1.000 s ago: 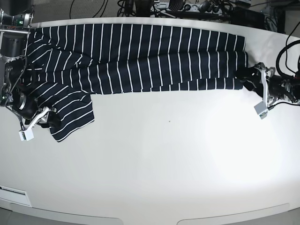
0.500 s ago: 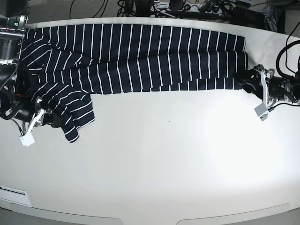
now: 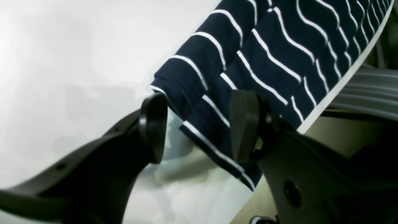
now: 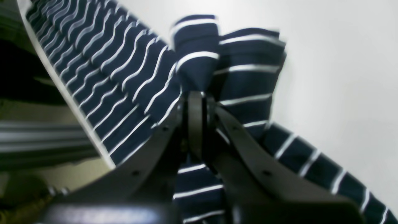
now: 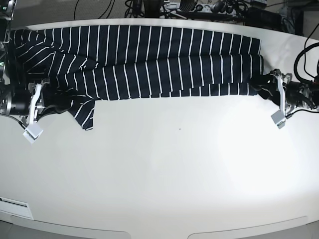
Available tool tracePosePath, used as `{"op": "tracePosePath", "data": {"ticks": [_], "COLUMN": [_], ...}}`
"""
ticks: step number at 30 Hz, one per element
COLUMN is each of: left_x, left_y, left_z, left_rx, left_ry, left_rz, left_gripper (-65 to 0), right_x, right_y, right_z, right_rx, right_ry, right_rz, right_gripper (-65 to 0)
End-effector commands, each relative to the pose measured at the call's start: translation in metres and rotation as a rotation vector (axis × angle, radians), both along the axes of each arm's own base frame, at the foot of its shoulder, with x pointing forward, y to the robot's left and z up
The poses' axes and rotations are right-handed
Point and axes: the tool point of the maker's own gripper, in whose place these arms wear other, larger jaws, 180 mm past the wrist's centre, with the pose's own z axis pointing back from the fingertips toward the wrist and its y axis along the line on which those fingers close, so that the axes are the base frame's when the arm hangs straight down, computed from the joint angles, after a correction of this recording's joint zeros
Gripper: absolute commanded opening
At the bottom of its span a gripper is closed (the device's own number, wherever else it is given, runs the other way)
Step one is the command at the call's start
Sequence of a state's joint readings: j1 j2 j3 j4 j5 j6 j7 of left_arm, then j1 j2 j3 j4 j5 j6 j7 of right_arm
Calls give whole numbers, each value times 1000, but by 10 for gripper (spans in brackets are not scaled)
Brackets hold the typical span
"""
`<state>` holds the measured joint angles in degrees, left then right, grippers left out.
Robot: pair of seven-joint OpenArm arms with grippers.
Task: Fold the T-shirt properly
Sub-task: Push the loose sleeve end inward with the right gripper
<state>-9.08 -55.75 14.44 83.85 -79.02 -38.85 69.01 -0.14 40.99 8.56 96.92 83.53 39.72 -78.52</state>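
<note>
The T-shirt [image 5: 149,59], dark navy with thin white stripes, lies stretched along the back of the white table [image 5: 174,174], folded lengthwise. In the base view my right gripper [image 5: 52,102] is at the shirt's left end. The right wrist view shows this gripper [image 4: 199,102] shut on a bunched fold of the T-shirt [image 4: 196,62]. My left gripper [image 5: 260,83] stands at the shirt's right end. Its jaws [image 3: 199,127] are open, with the folded corner of the T-shirt [image 3: 211,112] lying between the fingers [image 3: 152,127].
Cables and equipment [image 5: 199,7] crowd the space behind the table's far edge. The table's rim [image 3: 335,87] runs close beside the left gripper. A small striped flap [image 5: 85,115] sticks out toward the front at the left.
The right gripper shut on the hanging left flap and drew it back toward the shirt's body, leaving a smaller flap. The left gripper stayed in place, open.
</note>
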Motion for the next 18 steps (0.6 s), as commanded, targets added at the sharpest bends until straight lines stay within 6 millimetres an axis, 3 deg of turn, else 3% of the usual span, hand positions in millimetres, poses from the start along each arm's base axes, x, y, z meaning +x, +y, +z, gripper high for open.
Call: {"op": "tracePosePath", "data": {"ticks": [1, 9, 18], "left_x": [9, 9, 9], "left_y": [6, 6, 6], "left_z": [14, 14, 14], "left_rx": [3, 2, 3], "left_ry": [-38, -39, -38], "left_rz": [8, 8, 8], "left_gripper": [-325, -325, -325], "right_x": [1, -39, -58], "right_y": [-2, -4, -30], "right_z": [16, 16, 11], "right_rx": [-9, -162, -270], "right_ry": [-48, -20, 55], "right_rz": [21, 157, 188], "right_gripper": [-650, -650, -650]}}
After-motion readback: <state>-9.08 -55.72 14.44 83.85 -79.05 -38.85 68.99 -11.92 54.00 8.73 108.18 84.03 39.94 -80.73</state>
